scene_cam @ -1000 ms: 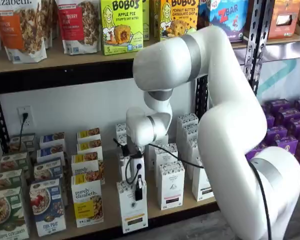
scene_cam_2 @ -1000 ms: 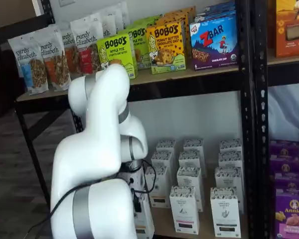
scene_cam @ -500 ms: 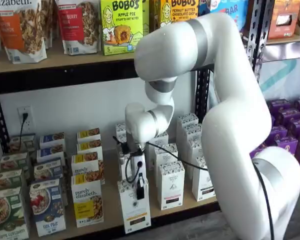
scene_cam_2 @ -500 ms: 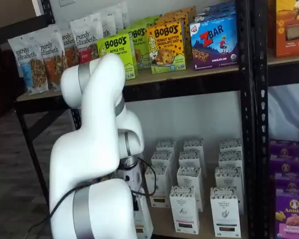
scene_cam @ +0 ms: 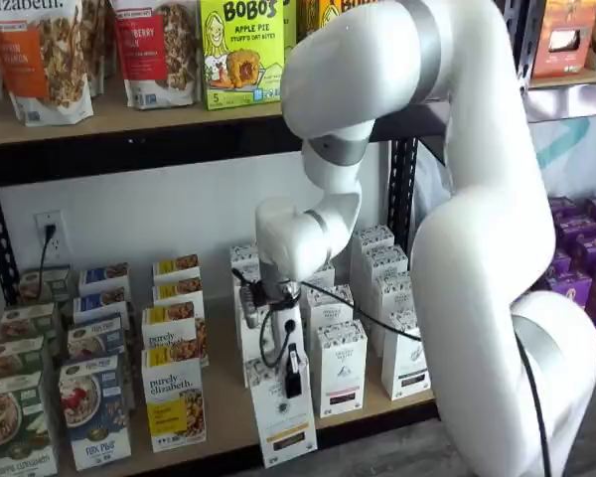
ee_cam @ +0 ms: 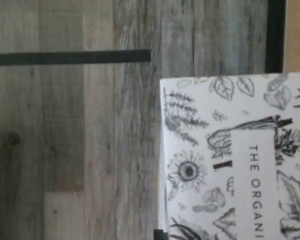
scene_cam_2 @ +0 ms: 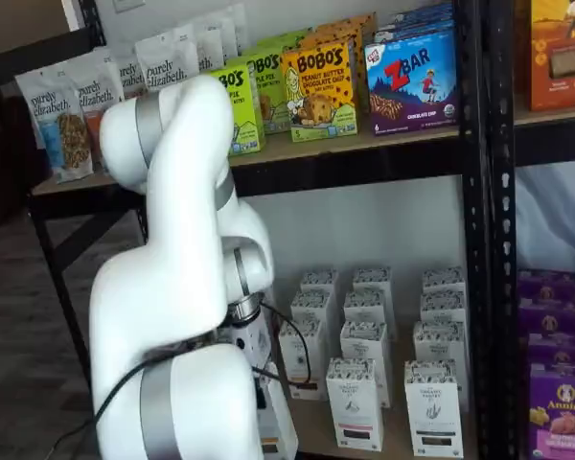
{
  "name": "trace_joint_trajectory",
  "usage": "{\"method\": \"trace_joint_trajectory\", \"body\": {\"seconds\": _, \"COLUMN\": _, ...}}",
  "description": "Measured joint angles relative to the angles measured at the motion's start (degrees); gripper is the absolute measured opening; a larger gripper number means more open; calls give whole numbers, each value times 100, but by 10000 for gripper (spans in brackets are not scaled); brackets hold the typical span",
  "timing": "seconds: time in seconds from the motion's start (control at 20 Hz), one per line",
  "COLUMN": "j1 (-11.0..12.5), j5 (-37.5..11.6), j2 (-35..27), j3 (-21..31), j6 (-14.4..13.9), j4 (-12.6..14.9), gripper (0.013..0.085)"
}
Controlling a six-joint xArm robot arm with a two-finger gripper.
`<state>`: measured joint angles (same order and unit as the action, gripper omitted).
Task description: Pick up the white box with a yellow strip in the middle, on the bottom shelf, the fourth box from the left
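The white box (scene_cam: 276, 415) has a grey-patterned top and a yellow-gold strip low on its front. In a shelf view it hangs tilted at the front edge of the bottom shelf (scene_cam: 223, 397), its lower end past the black rail. My gripper (scene_cam: 281, 372) is shut on its upper part, and one black finger (scene_cam: 293, 376) lies on its front face. In the other shelf view only a sliver of the box (scene_cam_2: 280, 433) shows behind my arm. In the wrist view the box's patterned top (ee_cam: 230, 160) sits over the grey wood floor, beside the black rail (ee_cam: 275, 35).
Like white cartons with black strips (scene_cam: 340, 366) stand right behind and beside the held box. A "purely elizabeth" box (scene_cam: 174, 402) stands close on its left. Purple boxes (scene_cam: 576, 278) fill the shelf to the right. A black cable (scene_cam: 348, 313) loops from the gripper.
My gripper has drawn the white box forward off the row and toward the shelf's front edge. The box now tilts more, and my upper arm has risen.
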<state>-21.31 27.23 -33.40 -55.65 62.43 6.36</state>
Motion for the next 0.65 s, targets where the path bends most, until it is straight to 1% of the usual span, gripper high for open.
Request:
{"method": "trace_joint_trajectory", "body": {"seconds": 0.15, "j1": 43, "j5": -26, "j2": 322, "j3": 362, "j6": 12, "j4": 29, "gripper": 490}}
{"method": "trace_joint_trajectory", "body": {"seconds": 0.35, "j1": 105, "j5": -19, "j2": 738, "j3": 803, "j6": 174, "j4": -83, "gripper": 490}}
{"method": "trace_joint_trajectory", "body": {"seconds": 0.55, "j1": 133, "j5": -25, "j2": 986, "j3": 1063, "j6": 257, "j4": -144, "gripper": 490}}
{"method": "trace_joint_trajectory", "body": {"seconds": 0.65, "j1": 149, "j5": -37, "j2": 1107, "j3": 1190, "j6": 351, "j4": -227, "gripper": 490}}
